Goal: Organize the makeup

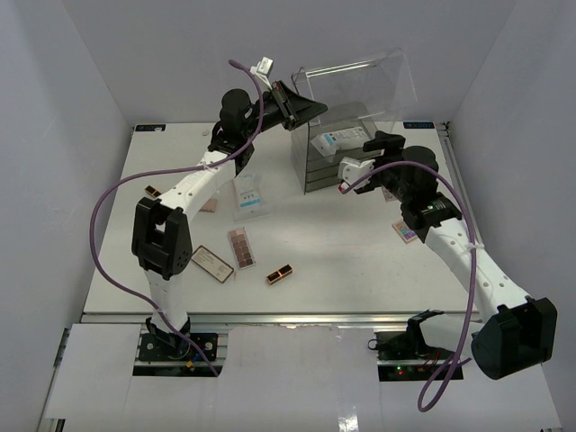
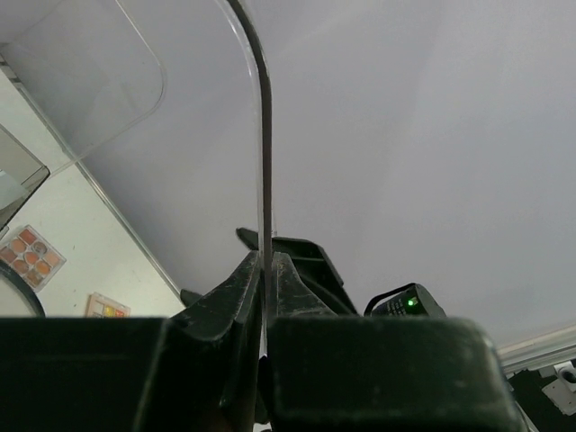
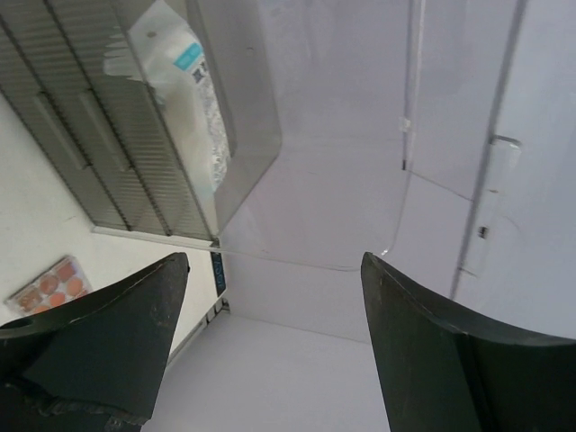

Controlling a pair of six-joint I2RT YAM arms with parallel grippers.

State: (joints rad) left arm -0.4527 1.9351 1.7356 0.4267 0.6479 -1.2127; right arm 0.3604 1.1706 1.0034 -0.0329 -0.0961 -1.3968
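The left gripper [image 2: 266, 265] pinches the clear acrylic box's raised lid [image 1: 360, 85]. The right gripper [image 3: 274, 270], jaws spread and empty, hovers beside the top compartment holding a white-blue plastic sachet [image 1: 335, 142]; a flat pinkish palette [image 1: 405, 230] lies nearest, by its forearm

Looks like a robotics lab, a closed test cell. Boxed in by bare pale walls [image 1: 54, 135] on three sides of a white table [image 1: 333, 261]. Fitted with two arms [image 1: 193, 184] bolted to a metal rail [image 1: 297, 317] at the near edge, trailing purple cables [image 1: 103, 234], with lit electronics [image 1: 405, 342] at the bases. Set out with scattered palettes [image 1: 241, 247] and a clear box [image 1: 342, 153].
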